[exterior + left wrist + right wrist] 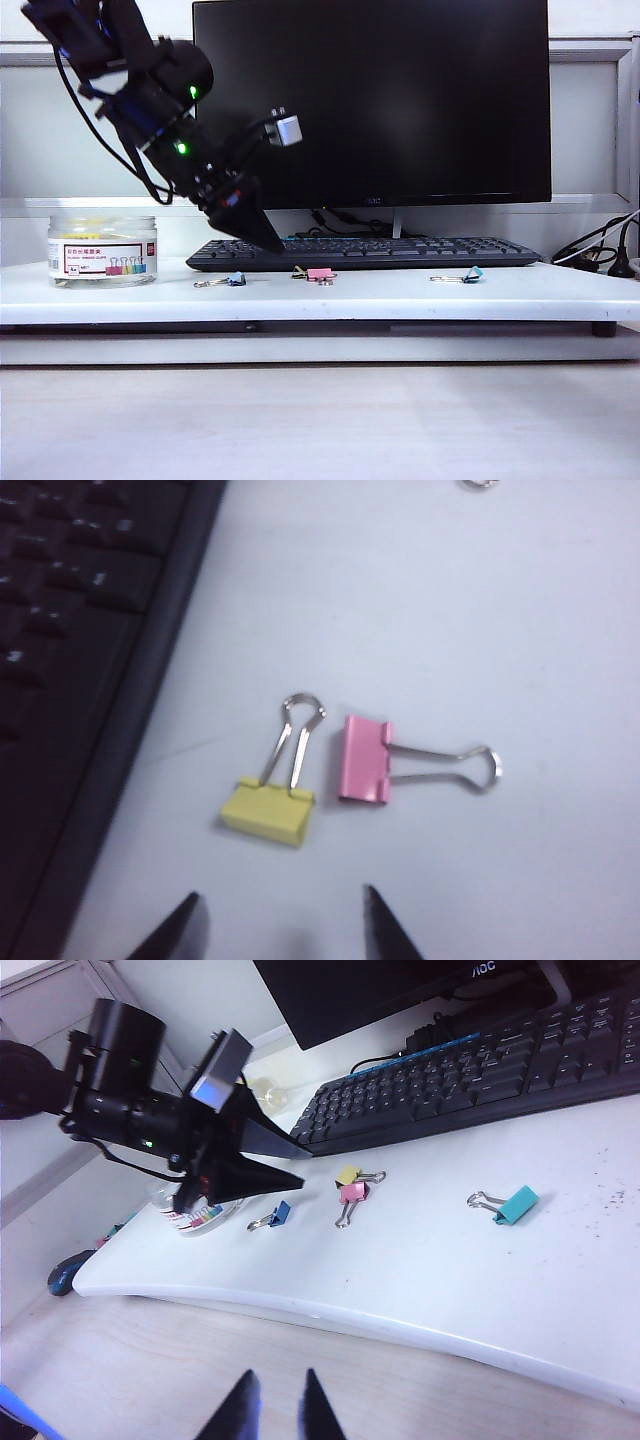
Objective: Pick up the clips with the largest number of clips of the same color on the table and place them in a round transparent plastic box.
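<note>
The yellow binder clip [266,811] is lying beside the pink clip [364,760], centre frame; we're hovering our left gripper [283,924] released and empty, aiming to straddle yellow only. Right gripper [272,1407] is idling, parted.

Yellow clip [266,814] (pink clip [363,762] beside)

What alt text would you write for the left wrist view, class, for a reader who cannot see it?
A pale-yellow clip and a pink clip lie side by side on the white table, beside a black keyboard. The open left gripper hovers just short of the yellow clip, holding nothing.
</note>
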### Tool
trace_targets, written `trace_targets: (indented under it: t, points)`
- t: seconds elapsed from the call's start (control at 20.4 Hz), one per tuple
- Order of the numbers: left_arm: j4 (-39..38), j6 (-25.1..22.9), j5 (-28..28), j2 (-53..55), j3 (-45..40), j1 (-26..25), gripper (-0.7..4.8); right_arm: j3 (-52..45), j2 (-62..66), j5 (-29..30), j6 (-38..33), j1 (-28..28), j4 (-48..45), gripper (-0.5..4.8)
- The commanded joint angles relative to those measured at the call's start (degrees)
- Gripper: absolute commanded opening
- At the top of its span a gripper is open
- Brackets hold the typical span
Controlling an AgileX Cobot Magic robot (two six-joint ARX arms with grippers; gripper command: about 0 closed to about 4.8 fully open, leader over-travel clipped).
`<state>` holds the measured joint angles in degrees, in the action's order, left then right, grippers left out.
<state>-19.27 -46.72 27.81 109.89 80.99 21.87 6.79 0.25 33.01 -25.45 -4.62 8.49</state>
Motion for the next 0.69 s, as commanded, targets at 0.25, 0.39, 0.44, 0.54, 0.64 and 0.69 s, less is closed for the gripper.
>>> trace_targets:
  t: [0.25, 0.39, 0.44, 0.54, 0.64, 0.69]
  points:
    - [6.45, -0.22, 2.27, 2.14, 0.26, 0.02, 2.12, 0.24, -0.13, -0.07, -0.02, 0.00, -0.59, 0.63]
    - [7.91, 0.11, 3.30, 2.97, 0.26, 0.02, 2.12, 0.24, -0.13, -0.07, 0.00, 0.00, -0.61, 0.63]
    - [8.33, 0.13, 3.56, 3.39, 0.28, 0.02, 2.12, 0.24, -0.13, -0.07, 0.00, 0.00, -0.61, 0.63]
    - [8.98, 0.15, 4.85, 4.11, 0.28, 0.02, 2.13, 0.24, -0.13, -0.07, 0.00, 0.00, -0.61, 0.63]
    - [9.07, 0.11, 5.73, 4.76, 0.70, 0.02, 2.15, 0.24, -0.13, -0.07, 0.00, 0.00, -0.59, 0.63]
    - [9.44, -0.04, 5.99, 5.25, 1.18, 0.02, 2.15, 0.24, -0.13, -0.07, 0.00, 0.00, -0.61, 0.63]
